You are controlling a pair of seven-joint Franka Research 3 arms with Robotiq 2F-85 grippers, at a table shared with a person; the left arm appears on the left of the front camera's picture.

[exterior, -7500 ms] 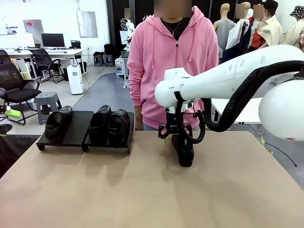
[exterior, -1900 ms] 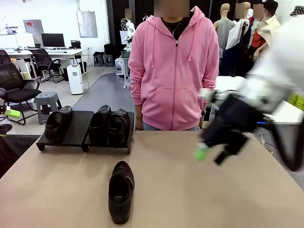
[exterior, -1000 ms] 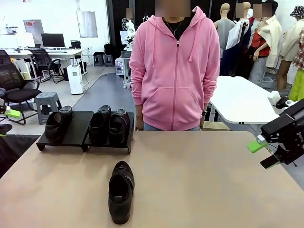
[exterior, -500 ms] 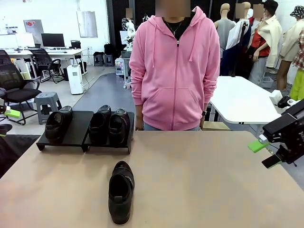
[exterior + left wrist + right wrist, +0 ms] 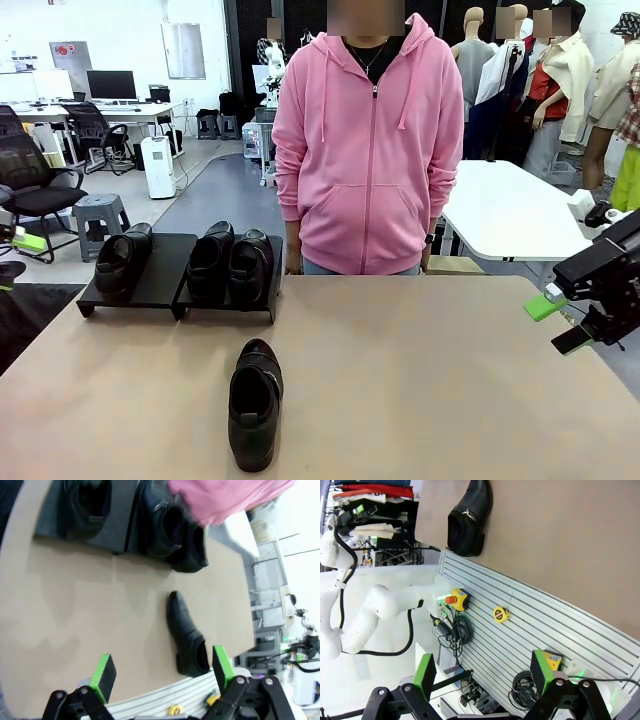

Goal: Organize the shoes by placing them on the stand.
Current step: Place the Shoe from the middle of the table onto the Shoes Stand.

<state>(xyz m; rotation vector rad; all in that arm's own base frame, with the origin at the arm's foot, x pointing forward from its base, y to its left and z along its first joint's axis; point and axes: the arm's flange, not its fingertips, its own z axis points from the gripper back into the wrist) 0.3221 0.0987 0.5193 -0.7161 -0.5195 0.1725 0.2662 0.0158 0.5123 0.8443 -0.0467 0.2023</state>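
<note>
A loose black shoe point(image 5: 255, 403) point(image 5: 187, 640) point(image 5: 470, 517) lies on the table near its front edge, toe pointing away from me. At the far left stands the black stand point(image 5: 160, 280) point(image 5: 50, 522). Its left platform carries one shoe point(image 5: 123, 258) point(image 5: 87, 500); its right platform carries two shoes point(image 5: 230, 262) point(image 5: 175, 537) side by side. My right gripper point(image 5: 560, 322) point(image 5: 482, 667) hangs open and empty by the table's right edge. My left gripper point(image 5: 162, 660) is open and empty, high above the table's left side, looking down on the loose shoe.
A person in a pink hoodie point(image 5: 365, 150) stands at the far edge, arms down. The brown table point(image 5: 430, 400) is bare to the right of the loose shoe. In the right wrist view, a grey slatted panel point(image 5: 535, 625) with cables lies below the table's front edge.
The right gripper, which earlier held the loose shoe near the table's middle, has left it near the front edge and drawn back to the right edge. In the last second it barely moved.
</note>
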